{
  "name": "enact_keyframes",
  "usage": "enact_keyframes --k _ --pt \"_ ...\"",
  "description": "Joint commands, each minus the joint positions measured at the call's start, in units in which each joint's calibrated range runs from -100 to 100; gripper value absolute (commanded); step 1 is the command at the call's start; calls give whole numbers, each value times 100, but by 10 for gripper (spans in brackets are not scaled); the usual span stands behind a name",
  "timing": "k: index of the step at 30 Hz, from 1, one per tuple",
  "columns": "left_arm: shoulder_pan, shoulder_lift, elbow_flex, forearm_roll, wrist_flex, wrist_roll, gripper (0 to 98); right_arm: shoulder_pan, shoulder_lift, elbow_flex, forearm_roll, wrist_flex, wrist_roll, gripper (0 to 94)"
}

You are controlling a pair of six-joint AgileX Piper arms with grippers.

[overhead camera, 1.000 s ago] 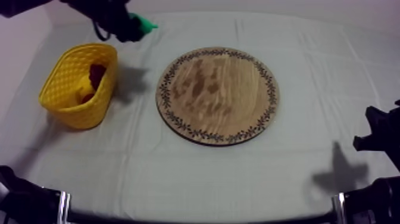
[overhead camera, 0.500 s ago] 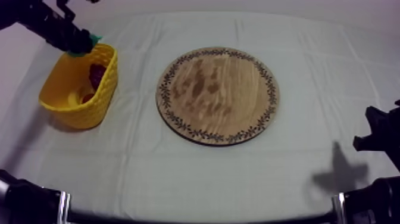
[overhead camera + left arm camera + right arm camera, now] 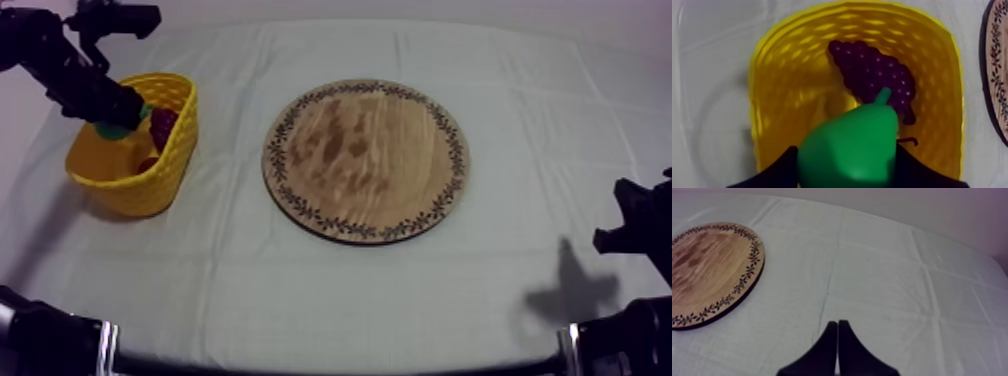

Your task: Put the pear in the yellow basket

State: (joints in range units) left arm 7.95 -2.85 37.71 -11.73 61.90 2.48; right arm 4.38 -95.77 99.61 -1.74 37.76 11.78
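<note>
Swinging over to the side, my left end effector (image 3: pixel 112 108) has carried the pear (image 3: pixel 847 150) from the far edge of the table (image 3: pixel 330 290) to a spot right over the yellow basket (image 3: pixel 178 150). The wooden board (image 3: pixel 365 160) is bare. The pear sits between the two black fingers (image 3: pixel 777 172), which are closed round its fat end. Its thin stem end sticks out ahead of the fingers and points at the bunch of grapes (image 3: pixel 872 75) lying inside the basket. So the basket is right under the pear, and I think all that is left is to let go. My right end effector (image 3: pixel 837 325) is far off past the board's other side, fingers pressed together, holding nothing.
</note>
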Motion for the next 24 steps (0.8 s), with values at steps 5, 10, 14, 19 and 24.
enact_keyframes --k 5,10,14,19,24 --pt "-51 -25 14 -25 175 54 812 -1 1 5 1 -2 1 5" --pt "-67 -48 -27 -56 235 84 937 -1 1 5 1 -2 1 5" --pt "-77 -118 -59 -82 242 170 953 -1 1 5 1 -2 1 5" --pt "-56 -378 -92 -164 254 368 920 -1 1 5 1 -2 1 5" --pt "-50 -843 -42 -216 195 521 826 -1 1 5 1 -2 1 5"
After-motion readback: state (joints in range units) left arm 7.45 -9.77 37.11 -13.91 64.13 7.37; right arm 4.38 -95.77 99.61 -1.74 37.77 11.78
